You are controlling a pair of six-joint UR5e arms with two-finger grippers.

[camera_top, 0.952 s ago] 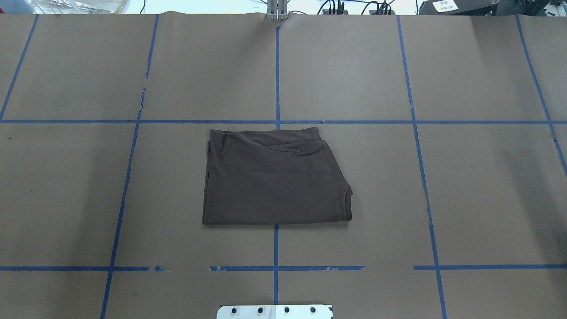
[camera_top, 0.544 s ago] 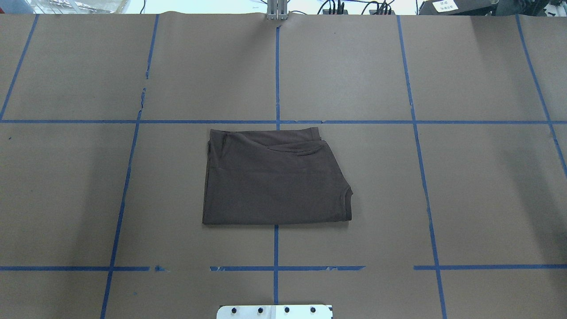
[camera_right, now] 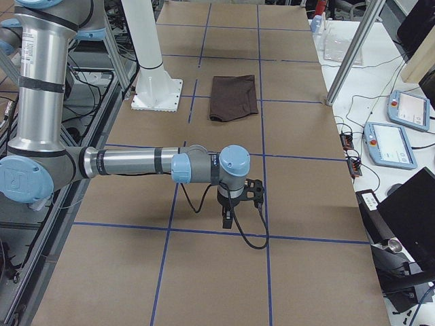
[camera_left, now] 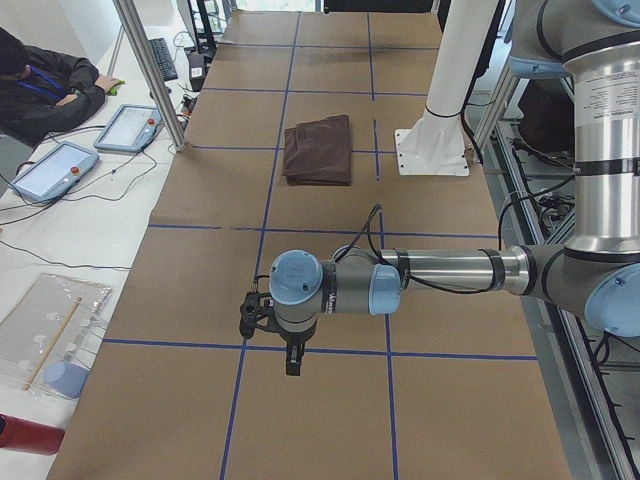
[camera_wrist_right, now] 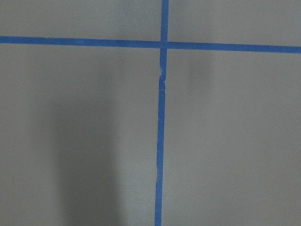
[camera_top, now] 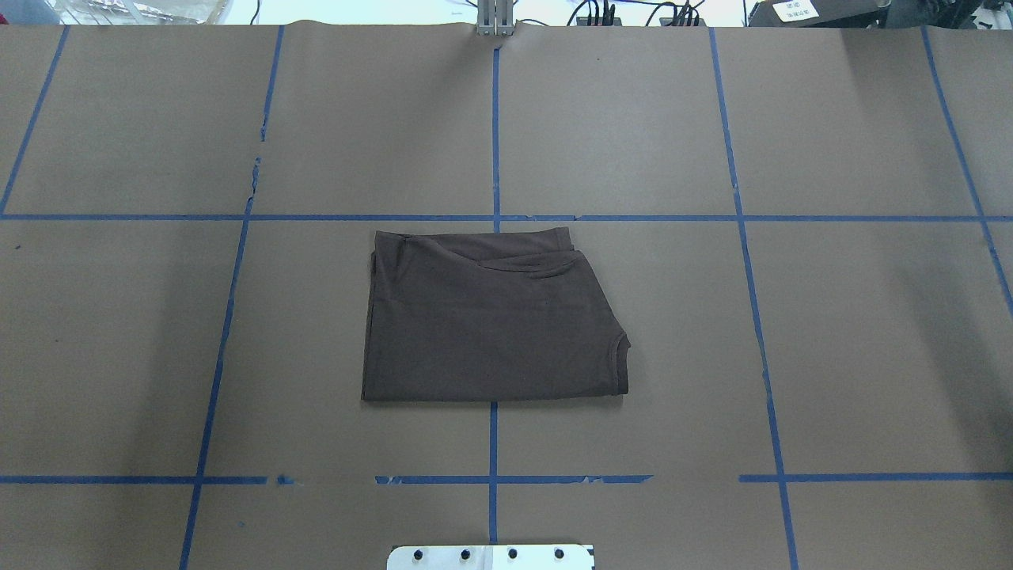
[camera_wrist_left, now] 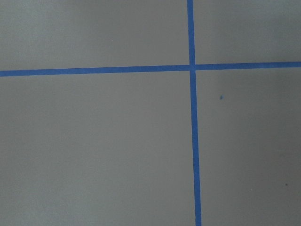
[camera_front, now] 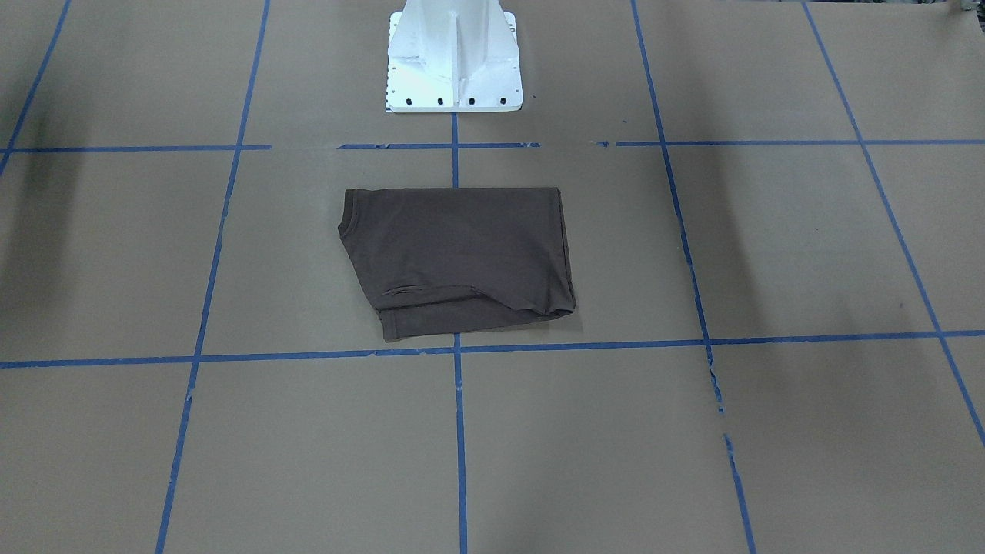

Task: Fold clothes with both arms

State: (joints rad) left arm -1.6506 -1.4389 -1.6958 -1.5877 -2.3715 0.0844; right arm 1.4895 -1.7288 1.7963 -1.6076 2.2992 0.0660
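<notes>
Centred on the brown paper surface (camera_top: 791,356) lies the folded dark brown T-shirt (camera_top: 491,317); the black left end effector (camera_left: 291,368) and right end effector (camera_right: 226,221) hover well away (spread or pressed together: cannot tell).

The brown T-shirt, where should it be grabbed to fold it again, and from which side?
Likely both corners of the straight near edge, pinched from above on the robot's side: the T-shirt lies flat, and its far edge shows loose, staggered layers.
</notes>
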